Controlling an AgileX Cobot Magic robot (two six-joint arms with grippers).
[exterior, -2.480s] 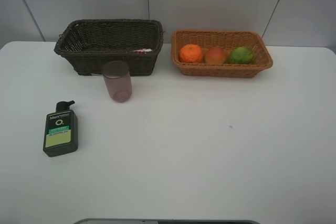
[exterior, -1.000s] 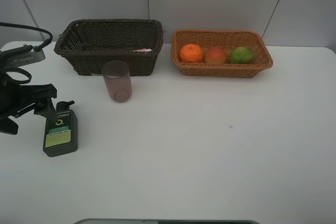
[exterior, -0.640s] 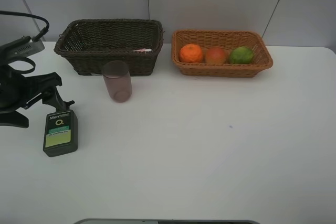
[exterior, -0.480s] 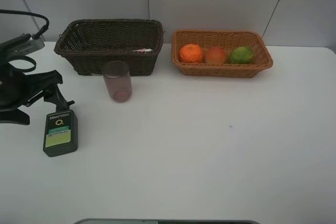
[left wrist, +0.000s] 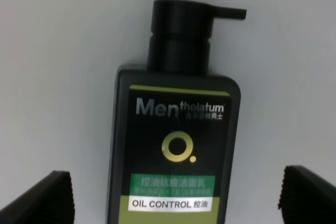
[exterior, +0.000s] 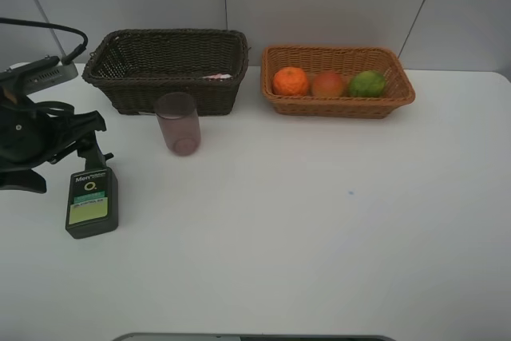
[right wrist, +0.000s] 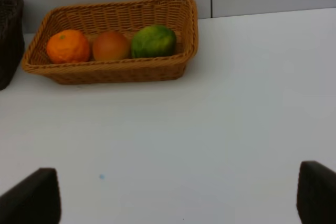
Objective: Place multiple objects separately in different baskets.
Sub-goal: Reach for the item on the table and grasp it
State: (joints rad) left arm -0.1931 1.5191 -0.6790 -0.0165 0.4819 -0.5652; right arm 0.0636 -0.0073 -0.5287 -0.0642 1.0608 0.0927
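Observation:
The dark green pump bottle lies flat on the table at the left. My left gripper is open and hovers just over its pump end; in the left wrist view its fingertips stand wide on either side of the bottle. The pink-purple cup stands before the dark brown basket, where a bit of the pink bottle shows. The light tan basket holds the orange, peach and green citrus. My right gripper is open and empty.
The right wrist view shows the tan basket with the three fruits ahead and a corner of the dark basket. The left arm's cable arcs over the table's left edge. A grey wall rises behind the baskets.
My left arm came in from the left edge and moved right and forward, ending with its open gripper over the pump bottle's top. Nothing else moved.

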